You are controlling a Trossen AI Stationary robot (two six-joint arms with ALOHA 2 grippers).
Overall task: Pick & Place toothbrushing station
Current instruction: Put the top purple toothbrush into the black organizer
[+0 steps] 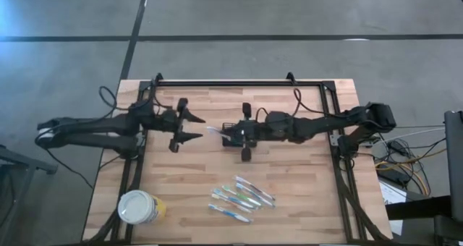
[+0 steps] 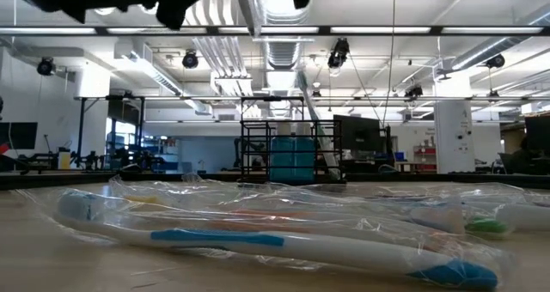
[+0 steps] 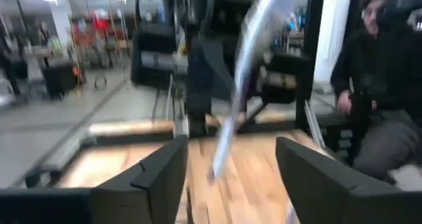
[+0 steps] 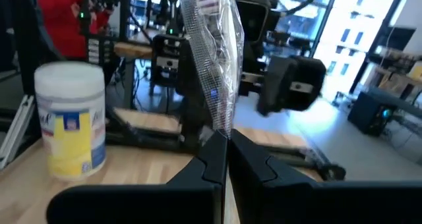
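My right gripper (image 1: 227, 134) is over the middle of the table, shut on a toothbrush in a clear plastic wrapper (image 4: 212, 59). My left gripper (image 1: 197, 126) is open and empty just to the left of it, with its fingers (image 3: 158, 171) facing the held toothbrush (image 3: 241, 72). Several more wrapped toothbrushes (image 1: 239, 197) lie flat on the table near its front edge and fill the foreground of the low view (image 2: 258, 236). The black wire-mesh basket stands on the table behind them in the low view. My right gripper pinches one end of the wrapped toothbrush (image 4: 223, 126) between its two fingers. The fingers come level from the table's right side. The toothbrush sticks out past the fingertips toward my left gripper (image 1: 215, 131), lifted clear of the table.
A round yellowish tub with a white lid (image 1: 137, 207) stands at the table's near left corner and also shows in the right wrist view (image 4: 69, 122). A dark frame (image 1: 239, 82) runs along the table's far and side edges. A person (image 3: 376, 99) sits beyond the table.
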